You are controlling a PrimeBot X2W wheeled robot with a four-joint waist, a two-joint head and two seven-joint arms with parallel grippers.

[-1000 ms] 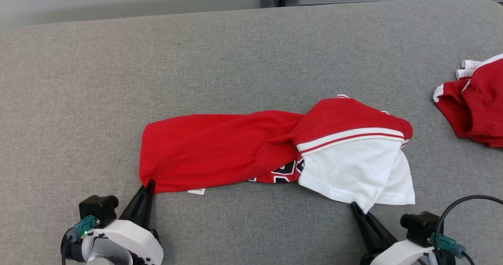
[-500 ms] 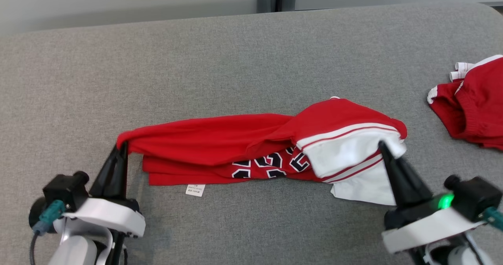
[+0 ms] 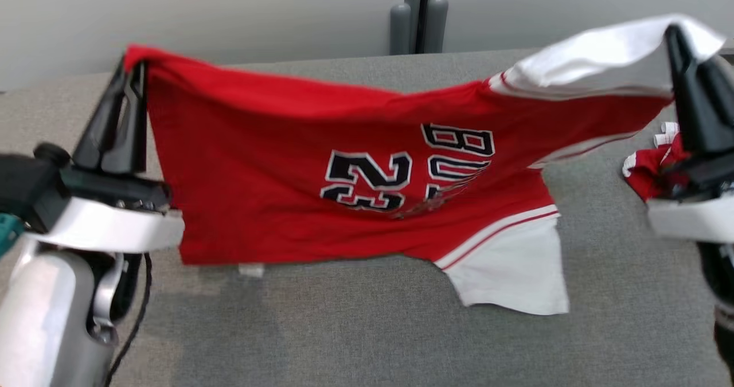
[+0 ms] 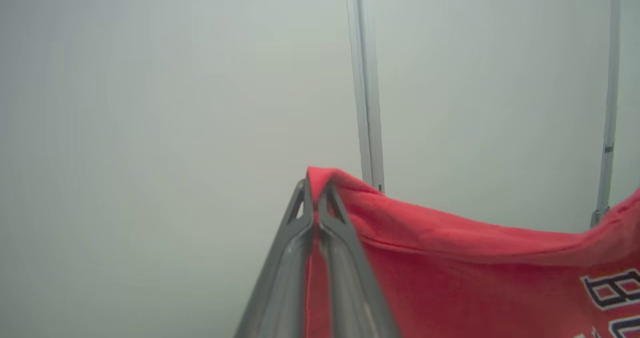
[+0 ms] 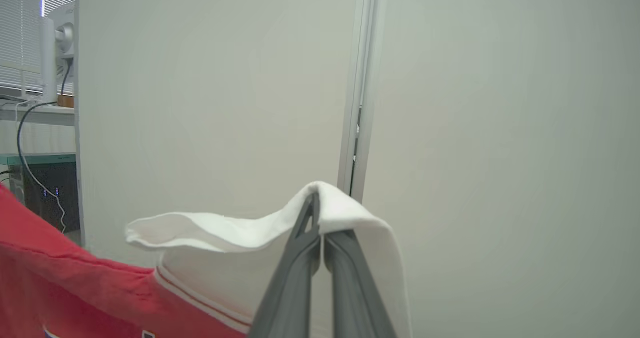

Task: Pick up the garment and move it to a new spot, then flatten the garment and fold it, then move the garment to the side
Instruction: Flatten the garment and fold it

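Observation:
The garment (image 3: 269,175) is a red jersey with white sleeves and dark lettering, hanging spread between both arms above the grey table (image 3: 355,341). My left gripper (image 3: 131,69) is shut on its red corner at the upper left; the left wrist view shows that corner (image 4: 350,198) pinched at my left gripper (image 4: 315,185). My right gripper (image 3: 672,31) is shut on a white sleeve at the upper right, and in the right wrist view that white cloth (image 5: 350,218) drapes over my right gripper (image 5: 315,198). The other white sleeve (image 3: 516,272) hangs low, near the table.
A second red and white garment (image 3: 654,172) lies crumpled at the table's right edge, partly behind my right arm. A pale wall with a grey vertical post (image 3: 421,14) stands behind the table.
Both grippers have risen off the table with the garment, which has unfolded and now hangs spread with its lettering showing. The head camera has tilted up.

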